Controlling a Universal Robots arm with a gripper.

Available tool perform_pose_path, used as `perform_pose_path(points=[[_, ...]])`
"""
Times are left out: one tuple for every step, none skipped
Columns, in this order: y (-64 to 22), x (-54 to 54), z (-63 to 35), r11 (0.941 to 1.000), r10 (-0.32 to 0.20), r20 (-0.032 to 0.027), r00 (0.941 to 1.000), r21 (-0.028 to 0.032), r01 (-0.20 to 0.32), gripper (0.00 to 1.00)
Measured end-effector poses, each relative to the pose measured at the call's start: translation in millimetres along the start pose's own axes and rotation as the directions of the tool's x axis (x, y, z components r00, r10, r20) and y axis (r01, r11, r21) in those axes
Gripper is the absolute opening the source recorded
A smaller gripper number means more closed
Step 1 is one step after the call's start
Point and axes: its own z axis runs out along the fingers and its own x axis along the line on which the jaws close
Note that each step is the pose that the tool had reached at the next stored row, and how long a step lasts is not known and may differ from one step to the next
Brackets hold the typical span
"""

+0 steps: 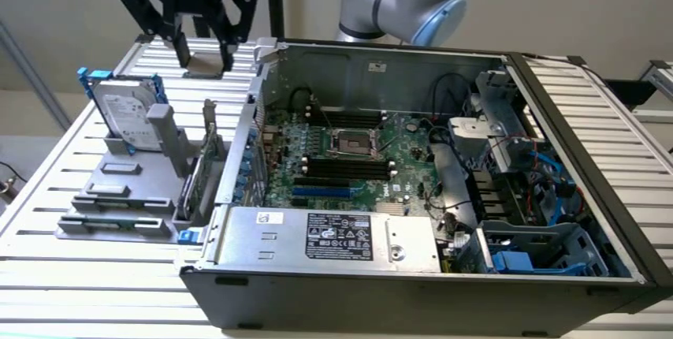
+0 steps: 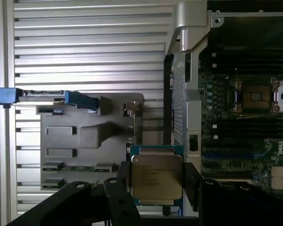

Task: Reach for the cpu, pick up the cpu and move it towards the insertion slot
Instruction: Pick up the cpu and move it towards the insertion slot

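Silvery-grey and flat, the cpu (image 2: 156, 181) sits clamped between the gripper (image 1: 202, 49) fingers, lifted above the slatted surface (image 1: 63, 165), over the grey parts holder (image 1: 116, 197) with the hard drive (image 1: 128, 117). The insertion slot (image 1: 354, 143) lies toward the exterior view's right of that holder, inside the computer case (image 1: 589, 118). With only the chip's edges pinched, it might tilt or slip, or catch the case wall.

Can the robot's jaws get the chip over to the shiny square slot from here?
Probably yes. The gripper holds the cpu high above the table, and the insertion slot lies uncovered in the open case.
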Motion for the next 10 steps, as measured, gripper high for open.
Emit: perform_pose_path(points=[[0.1, -4.6, -0.1, 1.0, 0.0, 0.0, 1.0, -0.0006, 0.0, 0.55], [0.3, -9.3, -0.2, 1.0, 0.0, -0.0001, 1.0, -0.001, 0.0, 0.55], [0.4, -13.6, -0.2, 1.0, 0.0, -0.0001, 1.0, -0.0014, 0.0, 0.55], [0.6, -18.2, -0.4, 1.0, 0.0, -0.0001, 1.0, -0.0015, 0.0, 0.55], [0.7, -22.7, -0.4, 1.0, 0.0, -0.0001, 1.0, -0.0017, 0.0, 0.55], [0.8, -27.5, -0.5, 1.0, 0.0, -0.0001, 1.0, -0.0018, 0.0, 0.55], [1.0, -32.0, -0.6, 1.0, 0.0, -0.0002, 1.0, -0.0018, 0.0, 0.55], [1.2, -36.4, -0.5, 1.0, 0.0, -0.0001, 1.0, -0.0018, 0.0, 0.55], [1.4, -40.8, -0.4, 1.0, 0.0, -0.0001, 1.0, -0.0018, 0.0, 0.55], [1.6, -45.8, -0.3, 1.0, 0.0, -0.0001, 1.0, -0.0019, 0.0, 0.55]])
